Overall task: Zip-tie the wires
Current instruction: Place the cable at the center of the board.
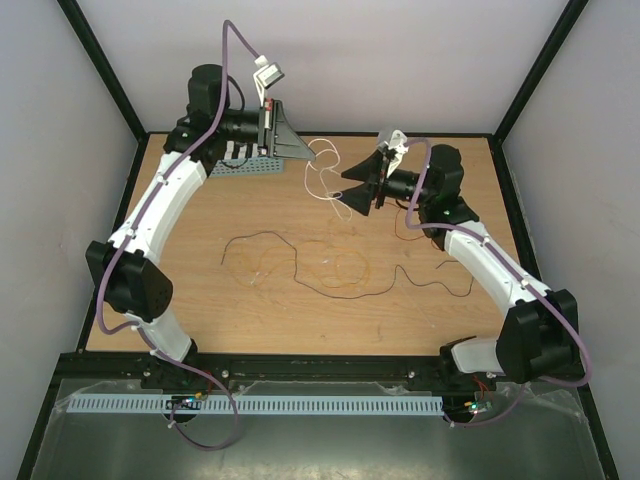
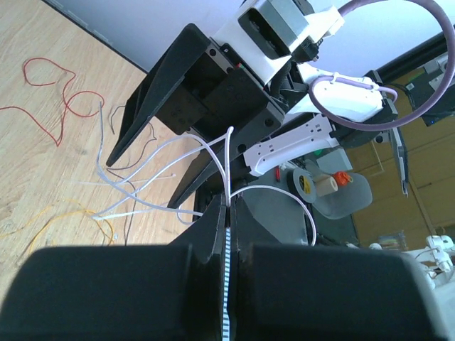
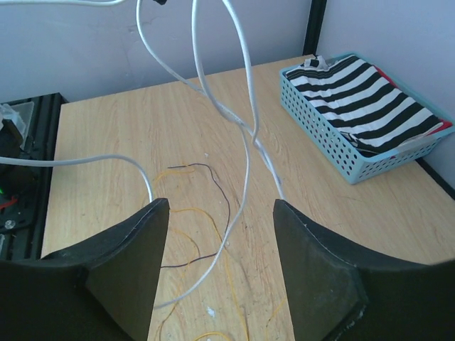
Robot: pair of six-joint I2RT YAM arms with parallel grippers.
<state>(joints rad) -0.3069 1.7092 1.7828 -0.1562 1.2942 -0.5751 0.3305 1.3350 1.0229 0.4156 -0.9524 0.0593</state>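
**Left jaws pinch white strands; right jaws spread around white strands**

The left gripper (image 1: 303,150), at 11 o'clock over the table (image 1: 250,320), has its jaws pressed together on white strands. White strands (image 1: 325,170) loop out of that same slot, raised off the wood near 12 o'clock. The right gripper (image 1: 347,190) faces it from 1 o'clock with its jaws held wide apart, the strands hanging between them. The other wires (image 1: 300,265), black and orange, lie loose mid-table, with a red one at 3 o'clock. A blue basket (image 3: 316,131) holds striped cloth.
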